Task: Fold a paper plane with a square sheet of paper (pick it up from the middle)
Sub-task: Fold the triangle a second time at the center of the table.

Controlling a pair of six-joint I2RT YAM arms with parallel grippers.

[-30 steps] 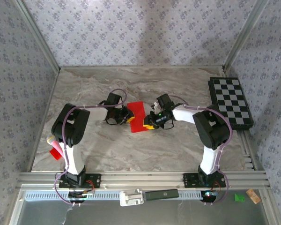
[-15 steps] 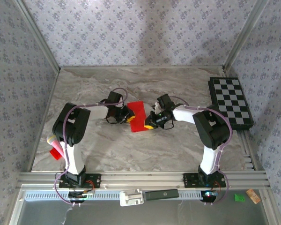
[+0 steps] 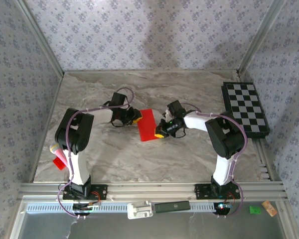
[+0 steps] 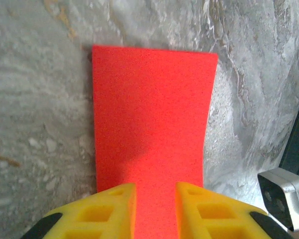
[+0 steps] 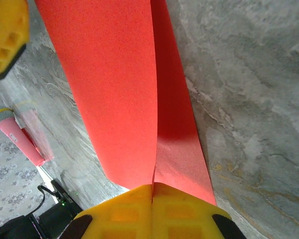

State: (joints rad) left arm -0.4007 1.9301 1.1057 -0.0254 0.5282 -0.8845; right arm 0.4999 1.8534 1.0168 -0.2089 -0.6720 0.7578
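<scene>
The square sheet of paper [image 3: 147, 125] is bright red and folded into a tall narrow strip on the marble table [image 3: 109, 154]. My right gripper [image 3: 161, 133] is at the strip's near right corner. In the right wrist view its yellow jaws [image 5: 153, 191] are shut on the sheet [image 5: 119, 84], pinching two layers that splay apart above the pads. My left gripper [image 3: 135, 116] sits at the strip's far left edge. In the left wrist view its jaws [image 4: 155, 199] stand parted over the flat red sheet [image 4: 152, 114], with a gap between the pads.
A black-and-white chequered board [image 3: 245, 109] lies at the table's right edge. A pink handle-like object [image 3: 57, 152] and a small red scrap [image 3: 59, 164] lie at the near left, by the left arm. Patterned walls close in three sides.
The right gripper has shut on the sheet's near right corner. The left gripper has drawn back towards the far left and parted slightly. The strip now lies a little more tilted.
</scene>
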